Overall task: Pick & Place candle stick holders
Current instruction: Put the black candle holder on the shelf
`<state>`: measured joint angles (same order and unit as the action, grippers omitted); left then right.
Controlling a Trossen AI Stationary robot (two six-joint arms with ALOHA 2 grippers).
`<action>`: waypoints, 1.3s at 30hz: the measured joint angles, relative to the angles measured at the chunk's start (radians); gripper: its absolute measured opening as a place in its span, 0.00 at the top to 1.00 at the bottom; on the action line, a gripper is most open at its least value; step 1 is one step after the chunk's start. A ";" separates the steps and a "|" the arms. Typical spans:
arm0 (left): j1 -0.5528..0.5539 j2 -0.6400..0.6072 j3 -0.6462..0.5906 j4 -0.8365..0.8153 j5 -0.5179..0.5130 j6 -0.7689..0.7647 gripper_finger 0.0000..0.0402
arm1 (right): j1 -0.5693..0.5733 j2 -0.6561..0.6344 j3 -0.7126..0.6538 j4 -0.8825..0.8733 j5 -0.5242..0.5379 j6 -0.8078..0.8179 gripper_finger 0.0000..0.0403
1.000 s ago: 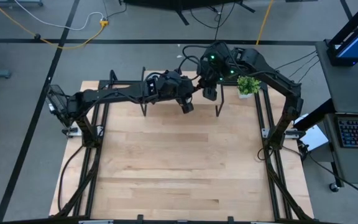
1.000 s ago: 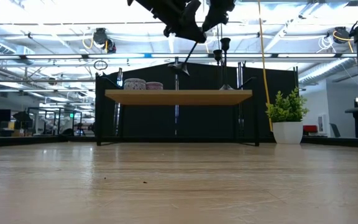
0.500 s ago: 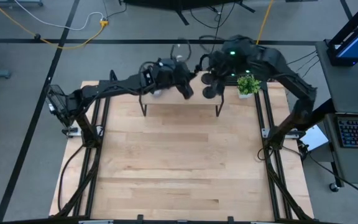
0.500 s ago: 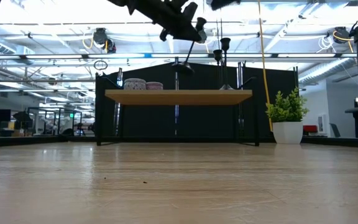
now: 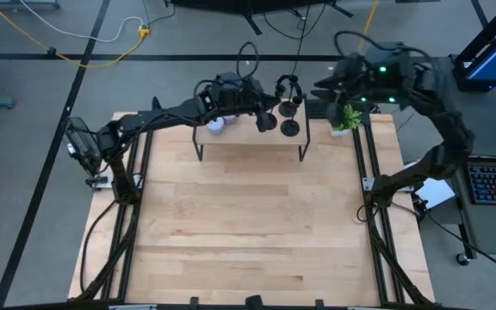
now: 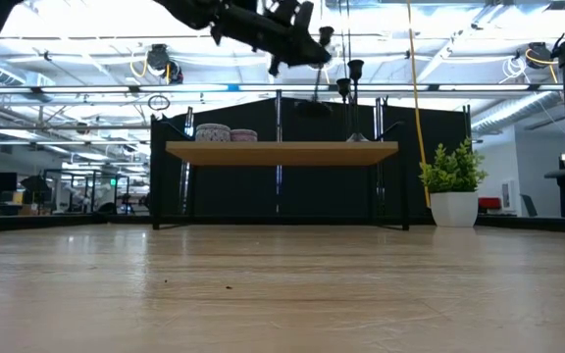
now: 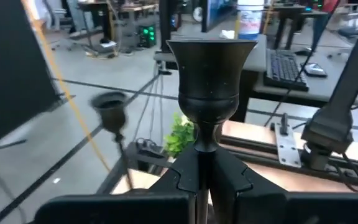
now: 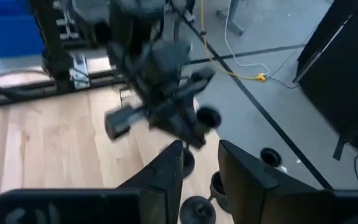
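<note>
From above, the left gripper (image 5: 261, 116) reaches over the back edge of the small shelf (image 5: 248, 148), clamped on a candle stick holder (image 5: 266, 123) whose round base shows just below the fingers. Two more holders (image 5: 290, 127) stand right beside it on the shelf. The right gripper (image 5: 327, 86) hangs off past the shelf, near the potted plant (image 5: 345, 116).

Low view adds height: the held one sits lifted above the shelf and tilted, while the other two stand upright.

Left wrist cam shows the grip properly, fingers (image 7: 182, 177) pinching the thin stem just under the top cup.

Right wrist cam shows its own fingers (image 8: 169, 168) slightly apart with nothing between them.
</note>
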<state>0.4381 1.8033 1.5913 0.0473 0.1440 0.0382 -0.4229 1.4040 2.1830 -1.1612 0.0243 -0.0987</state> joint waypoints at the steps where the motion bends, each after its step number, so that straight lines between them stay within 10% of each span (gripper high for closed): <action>1: 0.000 0.015 0.000 0.015 0.014 -0.006 0.96 | 0.000 -0.013 0.000 -0.003 0.000 0.007 0.77; 39: 0.084 0.160 -0.002 0.155 -0.012 -0.041 0.96 | 0.000 -0.261 -0.353 0.213 0.001 0.054 0.78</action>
<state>0.5224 1.9633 1.5898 0.2025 0.1320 -0.0032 -0.4232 1.1431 1.8301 -0.9484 0.0250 -0.0449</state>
